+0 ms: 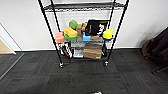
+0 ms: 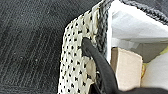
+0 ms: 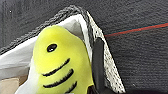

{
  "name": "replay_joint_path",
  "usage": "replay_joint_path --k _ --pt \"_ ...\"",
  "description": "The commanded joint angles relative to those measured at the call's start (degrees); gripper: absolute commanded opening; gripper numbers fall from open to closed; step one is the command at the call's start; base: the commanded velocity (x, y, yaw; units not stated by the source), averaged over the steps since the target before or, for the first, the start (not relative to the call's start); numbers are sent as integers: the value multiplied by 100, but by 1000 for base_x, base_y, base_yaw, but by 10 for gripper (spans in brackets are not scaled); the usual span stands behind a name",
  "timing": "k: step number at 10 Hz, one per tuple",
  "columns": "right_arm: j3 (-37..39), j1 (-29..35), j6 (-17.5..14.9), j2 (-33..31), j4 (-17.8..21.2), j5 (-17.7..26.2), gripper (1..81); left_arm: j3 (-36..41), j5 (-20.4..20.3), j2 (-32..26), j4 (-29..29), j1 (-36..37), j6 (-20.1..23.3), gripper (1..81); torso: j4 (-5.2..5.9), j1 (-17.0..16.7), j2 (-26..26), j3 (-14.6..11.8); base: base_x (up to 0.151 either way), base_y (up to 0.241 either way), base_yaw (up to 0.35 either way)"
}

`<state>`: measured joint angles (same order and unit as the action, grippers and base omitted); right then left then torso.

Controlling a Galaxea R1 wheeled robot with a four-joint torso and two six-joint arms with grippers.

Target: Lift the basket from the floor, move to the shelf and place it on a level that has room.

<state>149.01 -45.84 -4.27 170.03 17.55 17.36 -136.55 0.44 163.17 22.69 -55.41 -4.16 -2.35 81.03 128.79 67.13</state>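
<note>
The woven basket (image 2: 75,62) is seen close at both wrists, above dark carpet (image 2: 27,45). A dark finger (image 2: 100,65) of the L claw lies against the outer wall by the rim; an R claw finger (image 3: 98,62) sits likewise outside the opposite rim. Grip state: can't tell for either. Long axis can't be judged. Inside: a yellow fish toy (image 3: 60,67) nearest the R claw, a tan box (image 2: 126,67) nearest the L. The wire rack (image 1: 50,32) stands ahead against the wall, w/ coloured blocks (image 1: 70,32) on one tier.

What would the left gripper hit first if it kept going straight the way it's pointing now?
Most likely the basket: its cream woven side wall lies directly ahead, with a dark finger already lying along it. Beyond that is only dark carpet, though depth is hard to judge.
</note>
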Motion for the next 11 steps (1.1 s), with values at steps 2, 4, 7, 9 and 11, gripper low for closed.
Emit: replay_joint_path --k 2,4,7,9,11 --pt "-567 465 58 -318 828 338 10 919 624 -337 -1 508 -76 10 0 0 0 0 0 0 0" --pt "-1164 263 58 -538 1224 -136 10 1218 624 -654 25 508 -76 10 0 0 0 0 0 0 0" --pt "-1917 149 66 -870 1636 -452 10 1911 554 -1075 -19 578 -68 10 0 0 0 0 0 0 0" --pt "-2639 114 66 -1284 1804 -697 10 2123 554 -1234 -36 640 -68 10 0 -369 -575 0 0 0 0" --pt "-3115 17 66 -1610 1848 -971 10 2158 606 -1243 -45 719 -68 10 0 -481 -765 2 0 0 0"
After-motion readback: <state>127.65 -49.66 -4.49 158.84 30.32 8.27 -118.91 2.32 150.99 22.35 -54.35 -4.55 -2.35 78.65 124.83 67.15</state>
